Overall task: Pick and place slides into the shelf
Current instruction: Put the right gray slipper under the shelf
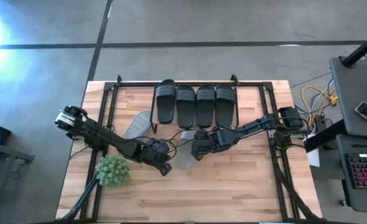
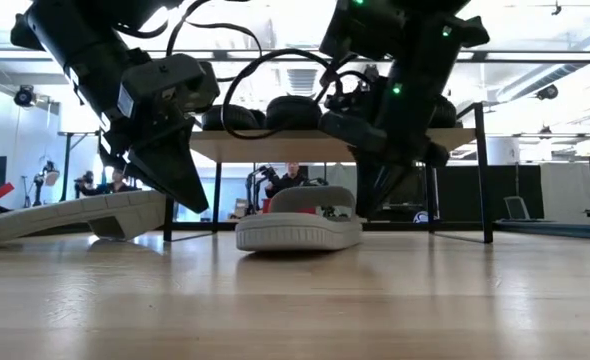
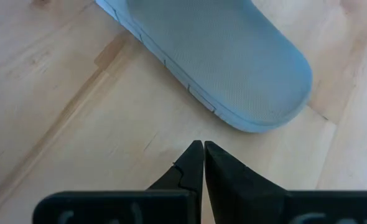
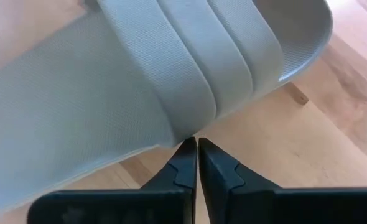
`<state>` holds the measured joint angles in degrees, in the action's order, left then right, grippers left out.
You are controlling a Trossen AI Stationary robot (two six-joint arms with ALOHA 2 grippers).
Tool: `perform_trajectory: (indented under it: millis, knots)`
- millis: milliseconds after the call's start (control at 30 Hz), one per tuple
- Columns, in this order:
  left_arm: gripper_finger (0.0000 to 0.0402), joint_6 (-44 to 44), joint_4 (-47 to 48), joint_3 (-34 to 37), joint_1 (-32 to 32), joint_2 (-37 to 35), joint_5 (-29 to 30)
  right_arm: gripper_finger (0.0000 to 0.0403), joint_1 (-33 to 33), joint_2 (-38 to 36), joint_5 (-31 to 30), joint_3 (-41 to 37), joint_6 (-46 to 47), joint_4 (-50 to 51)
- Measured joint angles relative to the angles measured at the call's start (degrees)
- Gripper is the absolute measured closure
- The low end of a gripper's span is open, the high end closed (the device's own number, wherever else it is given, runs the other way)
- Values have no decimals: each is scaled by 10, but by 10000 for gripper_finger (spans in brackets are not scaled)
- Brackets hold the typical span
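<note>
Presently both jaws are pressed together, empty: right gripper (image 4: 197, 144) noses the grey slide's (image 4: 140, 81) strap, presumably to reposition it.

grey slide (image 4: 109, 93): matt, fine-textured, probably foam | table (image 3: 59, 124): pale smooth wood | black slides (image 1: 196, 104): matt

Four matte black slides (image 1: 195, 104) are filling the wood-topped shelf (image 1: 252, 93); two light grey slides (image 1: 185, 151) and a spiky green plant (image 1: 112, 170) are obstructing the table's (image 1: 233, 186) centre-left; near edge is lying open.
</note>
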<state>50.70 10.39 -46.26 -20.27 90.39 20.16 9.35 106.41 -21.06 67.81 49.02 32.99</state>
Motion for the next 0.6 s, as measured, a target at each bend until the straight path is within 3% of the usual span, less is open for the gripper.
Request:
perform_trajectory:
  millis: [600]
  knots:
    - [402,-1,1,7,0,0,0,394,25,3,-50,-1,19,-36]
